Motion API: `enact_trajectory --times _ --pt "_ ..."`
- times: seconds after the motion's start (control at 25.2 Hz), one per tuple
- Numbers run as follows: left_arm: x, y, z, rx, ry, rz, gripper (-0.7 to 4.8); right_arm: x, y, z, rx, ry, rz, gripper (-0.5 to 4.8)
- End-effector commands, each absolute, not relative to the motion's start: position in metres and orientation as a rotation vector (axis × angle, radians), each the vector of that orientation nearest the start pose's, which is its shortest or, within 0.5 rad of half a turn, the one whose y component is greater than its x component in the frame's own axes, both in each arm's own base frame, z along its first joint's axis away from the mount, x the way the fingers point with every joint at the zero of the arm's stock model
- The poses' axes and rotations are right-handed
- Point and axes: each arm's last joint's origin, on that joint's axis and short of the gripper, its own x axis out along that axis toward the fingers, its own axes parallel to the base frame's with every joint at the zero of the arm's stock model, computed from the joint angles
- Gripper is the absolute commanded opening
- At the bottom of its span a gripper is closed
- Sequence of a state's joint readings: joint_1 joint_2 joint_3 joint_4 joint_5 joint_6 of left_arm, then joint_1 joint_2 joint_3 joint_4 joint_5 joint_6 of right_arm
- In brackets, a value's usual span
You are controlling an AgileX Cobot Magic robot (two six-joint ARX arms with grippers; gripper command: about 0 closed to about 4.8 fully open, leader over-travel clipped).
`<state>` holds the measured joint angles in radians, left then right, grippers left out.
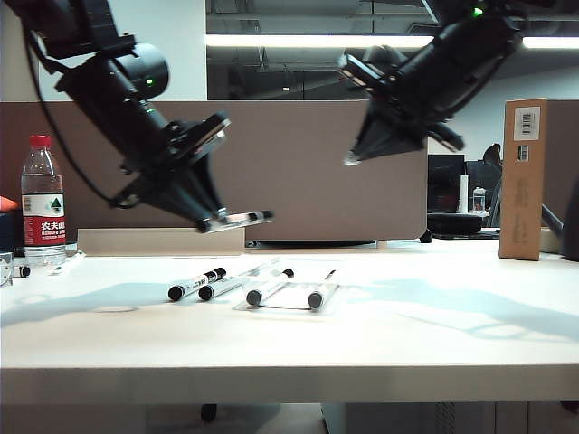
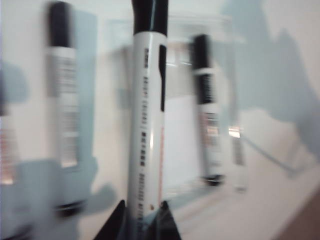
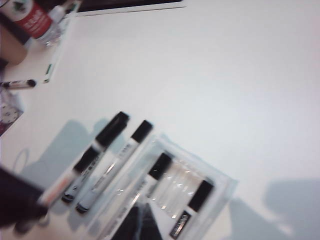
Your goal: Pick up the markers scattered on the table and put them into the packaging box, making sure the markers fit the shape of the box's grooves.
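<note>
A wide white counter (image 1: pixel 434 334) carries the job: a clear packaging box (image 1: pixel 288 299) lies flat near its middle, and the work is midway through the carry-and-place step. Two markers already lie in the box — one (image 1: pixel 270 286) toward its left side and one (image 1: pixel 320 291) at its right edge — with bare grooves (image 3: pixel 176 186) showing between them in the right wrist view. Two more markers (image 1: pixel 196 284) (image 1: pixel 222 287) lie on the counter just left of the box, side by side and apart from it.

Above and to the left of the box hangs the left end effector (image 1: pixel 237 220), clamped on a fifth marker (image 2: pixel 146 120) — the left wrist view shows the white barrel running out from between its tips, black cap at the far end, over the box below. In the exterior view this marker lies close to level, well clear of the counter.

The right end effector (image 1: pixel 355 157) hovers high above the box's right side and holds nothing that can be seen; its jaws are shut.

The next move, by this reading, calls for lining the held marker up with an empty groove between the two seated ones, lowering it flat, and letting go only once the barrel sits in the channel. A skewed marker would ride on the ridges.
</note>
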<state>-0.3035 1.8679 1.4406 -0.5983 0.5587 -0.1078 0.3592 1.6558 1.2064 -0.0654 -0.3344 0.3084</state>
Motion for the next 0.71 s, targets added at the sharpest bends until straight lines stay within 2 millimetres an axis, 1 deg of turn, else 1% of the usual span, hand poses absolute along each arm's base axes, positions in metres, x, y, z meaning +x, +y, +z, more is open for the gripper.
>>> enact_trajectory --times 0.04,0.12,0.2,0.32,0.44,0.48,0.56,0.71 --pt "0.368 -0.160 0.238 -0.357 1.062 -0.861 -0.06 0.347 0.136 0.272 0.273 0.595 0.565 -0.04" --pt "0.365 -0.176 0.230 -0.388 1.101 -0.867 -0.06 0.348 0.134 0.272 0.266 0.589 0.565 -0.04" --pt "0.366 -0.179 0.223 -0.394 1.134 -0.850 -0.06 0.347 0.134 0.272 0.264 0.588 0.564 -0.04" --pt "0.369 -0.183 0.206 -0.453 1.212 -0.760 -0.06 0.347 0.134 0.272 0.262 0.587 0.565 -0.04" --pt "0.370 -0.183 0.203 -0.470 1.226 -0.745 0.05 0.347 0.134 0.272 0.263 0.588 0.569 -0.04" --pt "0.370 -0.183 0.203 -0.474 1.227 -0.742 0.89 0.347 0.134 0.272 0.263 0.588 0.569 -0.04" --pt "0.370 -0.183 0.203 -0.481 1.234 -0.733 2.19 0.347 0.134 0.272 0.264 0.585 0.572 -0.04" --pt "0.370 -0.183 0.203 -0.483 1.231 -0.734 2.25 0.347 0.134 0.272 0.264 0.593 0.571 -0.04"
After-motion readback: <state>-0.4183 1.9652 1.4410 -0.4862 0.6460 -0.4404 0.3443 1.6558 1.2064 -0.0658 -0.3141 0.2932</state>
